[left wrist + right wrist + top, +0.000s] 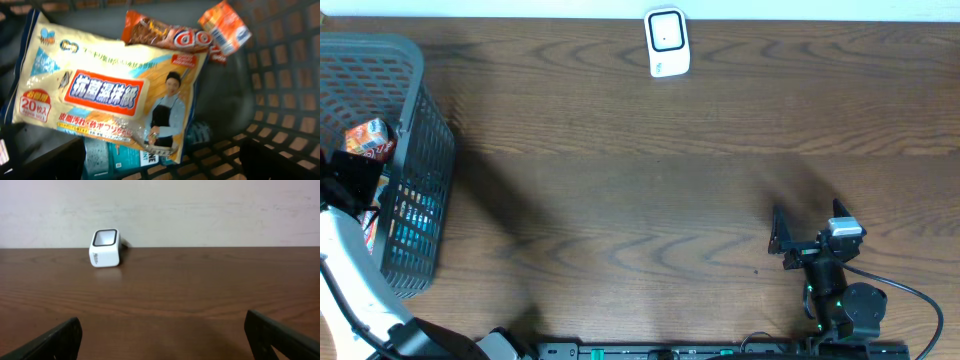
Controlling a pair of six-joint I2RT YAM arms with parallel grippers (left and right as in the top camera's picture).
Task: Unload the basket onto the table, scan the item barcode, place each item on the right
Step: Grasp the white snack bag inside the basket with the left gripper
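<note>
The wipes pack (105, 95) is lying in the basket (420, 160), just beneath the left jaws, which are standing released, gripping nothing. The right jaws are hanging released over the desk (640, 200), facing the scanner (667, 42).

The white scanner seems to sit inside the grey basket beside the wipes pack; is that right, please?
Not quite: the overhead view shows the white scanner on the table, at its far edge, away from the grey basket; the wipes pack lies inside.
</note>
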